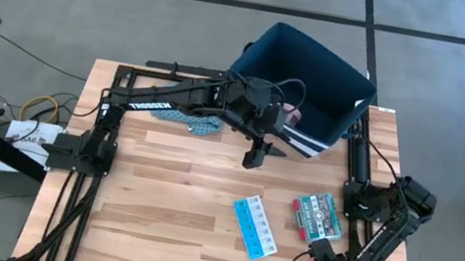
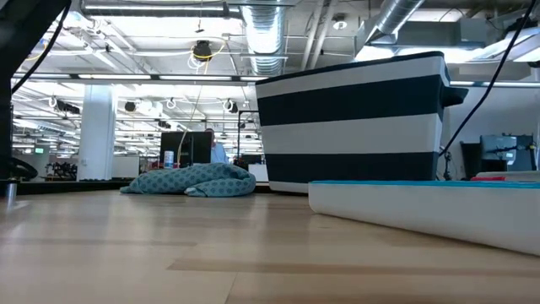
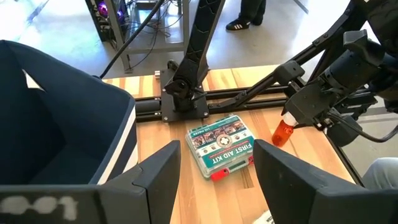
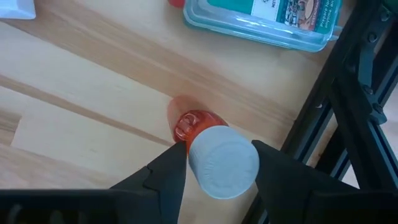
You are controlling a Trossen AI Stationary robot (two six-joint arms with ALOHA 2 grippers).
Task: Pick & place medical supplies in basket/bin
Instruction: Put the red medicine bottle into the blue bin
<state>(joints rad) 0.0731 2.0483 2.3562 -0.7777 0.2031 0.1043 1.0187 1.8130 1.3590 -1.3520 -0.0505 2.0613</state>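
Near the worktop's [image 1: 158, 223] right corner, the right hand [image 4: 214, 163] gripped a small red bottle with a white cap [image 4: 211, 146]; the left hand [image 3: 214, 177] hung open beside the big navy fabric bin [image 1: 318, 78]; the light-blue pill box [image 1: 255, 228] and green first-aid packet [image 1: 317, 215] still waited outside.

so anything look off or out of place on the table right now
The teal cloth lies crumpled beside the bin, under the left arm. The red-white bottle sits between the right gripper's fingers. Nothing looks spilled or damaged.
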